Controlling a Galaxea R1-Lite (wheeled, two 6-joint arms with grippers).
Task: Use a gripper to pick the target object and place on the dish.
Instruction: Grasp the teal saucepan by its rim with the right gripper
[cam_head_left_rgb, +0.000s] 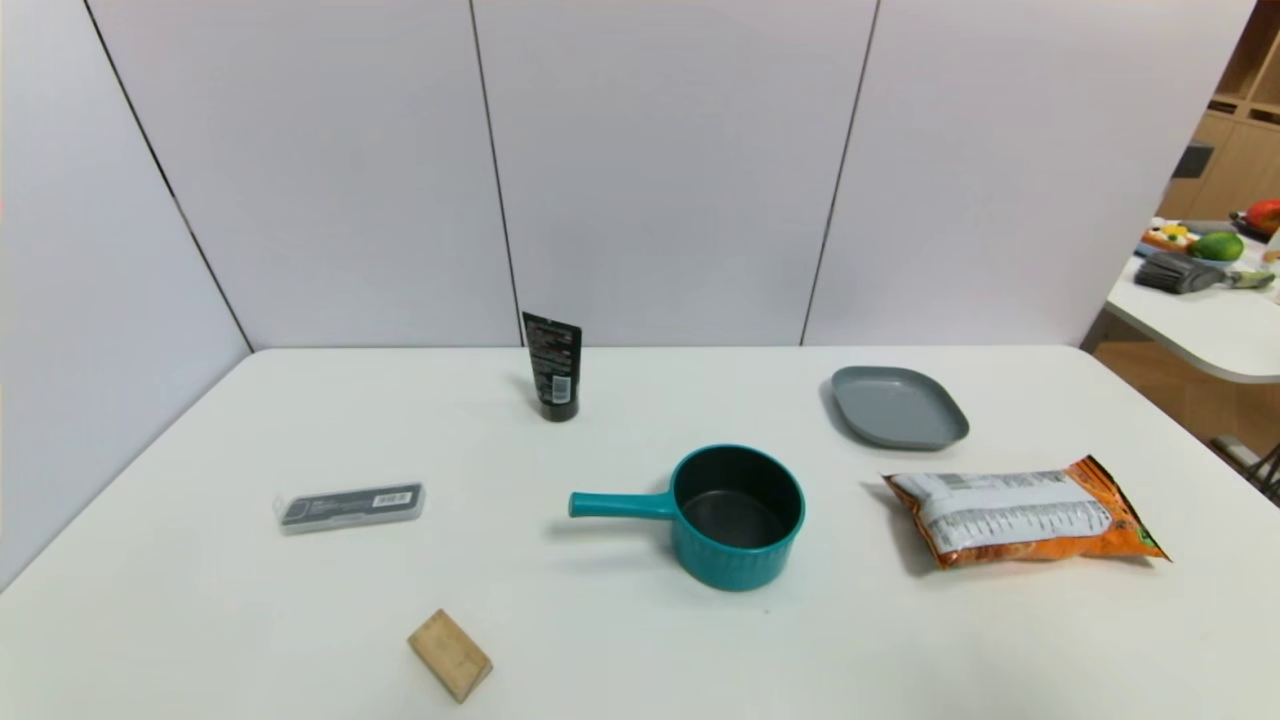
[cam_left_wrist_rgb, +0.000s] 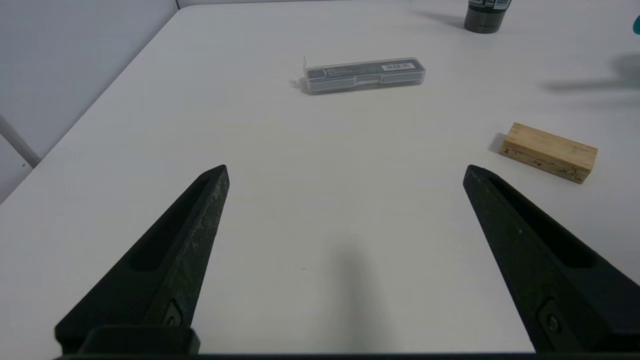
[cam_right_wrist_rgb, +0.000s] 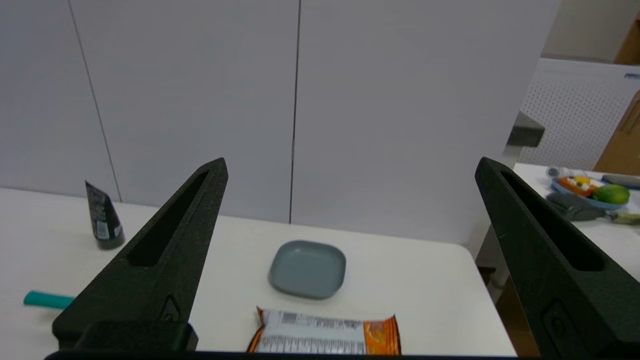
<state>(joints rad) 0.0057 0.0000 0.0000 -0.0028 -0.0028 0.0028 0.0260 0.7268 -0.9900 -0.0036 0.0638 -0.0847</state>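
Missing from the head view, both end effectors (cam_left_wrist_rgb: 345, 170) (cam_right_wrist_rgb: 350, 165) show spread apart, released, in wrist views.

No text is readable: print and barcodes on the black tube (cam_head_left_rgb: 551, 366), clear case (cam_head_left_rgb: 350, 506) and snack bag (cam_head_left_rgb: 1020, 512) are too small

Head high; wrists low, forward-facing

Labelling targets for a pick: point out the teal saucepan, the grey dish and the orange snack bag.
teal saucepan (cam_head_left_rgb: 738, 560), head view, ribbed front wall.
grey dish (cam_head_left_rgb: 897, 405), head view, flat centre.
orange snack bag (cam_head_left_rgb: 1010, 512), head view, white back panel.
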